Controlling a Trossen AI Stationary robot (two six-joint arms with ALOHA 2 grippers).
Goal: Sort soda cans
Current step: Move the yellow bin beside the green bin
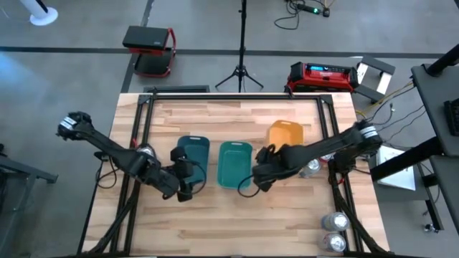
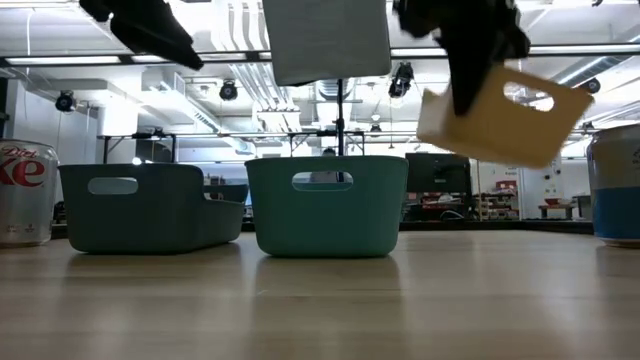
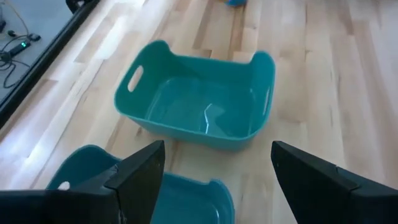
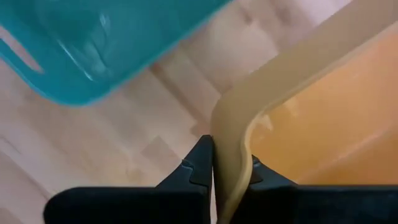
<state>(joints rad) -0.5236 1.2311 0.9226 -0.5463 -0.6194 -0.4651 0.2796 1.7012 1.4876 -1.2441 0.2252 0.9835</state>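
Soda cans [image 1: 334, 231]: near table corner on my right side, one more beside my right arm. Light, rigid, slick, dentable; grip mid-body. Right gripper [image 4: 231, 163]: clamped on orange tray [image 4: 323, 118] rim, tray lifted. Left gripper [image 3: 214, 180]: fingers apart, above teal trays [image 3: 199, 106].

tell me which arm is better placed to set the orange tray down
Right. Its end effector is shut on the rim of the orange tray, holding it tilted above the table. The left end effector is open over the two teal trays, holding nothing.
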